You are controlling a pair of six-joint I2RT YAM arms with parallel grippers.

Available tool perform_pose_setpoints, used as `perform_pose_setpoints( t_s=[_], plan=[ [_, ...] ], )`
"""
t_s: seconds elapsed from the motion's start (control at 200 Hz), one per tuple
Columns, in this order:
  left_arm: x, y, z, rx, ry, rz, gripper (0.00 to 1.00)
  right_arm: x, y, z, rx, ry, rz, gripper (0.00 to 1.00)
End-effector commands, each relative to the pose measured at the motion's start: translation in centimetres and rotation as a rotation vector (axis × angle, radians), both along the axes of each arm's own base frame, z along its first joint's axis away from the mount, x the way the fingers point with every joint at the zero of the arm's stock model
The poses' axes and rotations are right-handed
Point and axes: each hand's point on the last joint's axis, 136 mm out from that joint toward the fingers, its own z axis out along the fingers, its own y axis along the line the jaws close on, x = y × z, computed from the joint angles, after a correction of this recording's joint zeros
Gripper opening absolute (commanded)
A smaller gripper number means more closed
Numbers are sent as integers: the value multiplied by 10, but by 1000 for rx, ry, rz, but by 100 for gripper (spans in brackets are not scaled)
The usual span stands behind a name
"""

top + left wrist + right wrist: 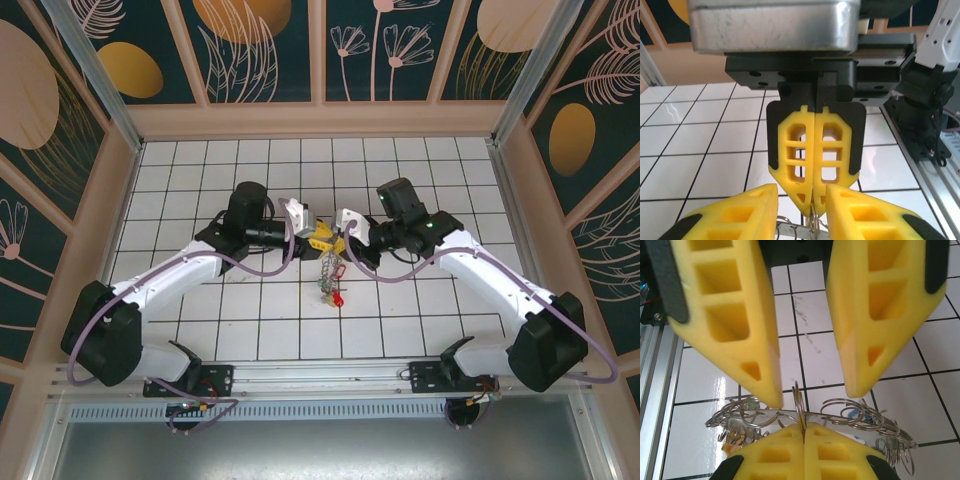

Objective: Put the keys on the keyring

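As seen from above, counting two arms, left arm (165, 278) and right arm (492, 275), tips meeting at centre. Four yellow fingers (725, 315) total. Seeing right gripper (803, 429) clamped shut on keyring (799, 412), a thin wire loop standing upright. Seeing left gripper (815, 395) parted, flanking that loop; can't tell about contact. Finding keys (327, 278) dangling under both tips over white tiled table (230, 170); counting one red key head (340, 297). Can't count tangled wire rings (745, 412).

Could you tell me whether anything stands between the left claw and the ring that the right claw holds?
Nothing visible does. The ring stands up from the shut right claw, in the open gap between the fingers of the left claw.
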Motion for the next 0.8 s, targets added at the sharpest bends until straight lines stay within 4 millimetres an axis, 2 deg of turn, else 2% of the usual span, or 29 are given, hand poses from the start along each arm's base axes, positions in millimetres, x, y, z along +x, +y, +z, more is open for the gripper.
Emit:
perform_pose_setpoints(
  t_s=[0.0, 0.205, 0.395, 0.496, 0.646, 0.796],
  plan=[
    [-3, 2, -16, 72, 16, -14, 29, 6, 6, 21, 32, -58, 2, 0],
    [-8, 5, -25, 96, 36, -28, 31, 7, 5, 19, 30, -59, 2, 0],
    [-5, 2, -27, 93, 54, -24, 27, 5, 8, 21, 44, -57, 13, 0],
    [-6, 0, -25, 80, 65, -34, 22, 5, 10, 22, 51, -56, 19, 0],
    [-4, -1, -24, 67, 67, -33, 1, 3, 12, 24, 67, -53, 29, 0],
    [-5, 1, -23, 66, 35, -29, 0, 1, 11, 22, 67, -49, 31, 0]
  ],
)
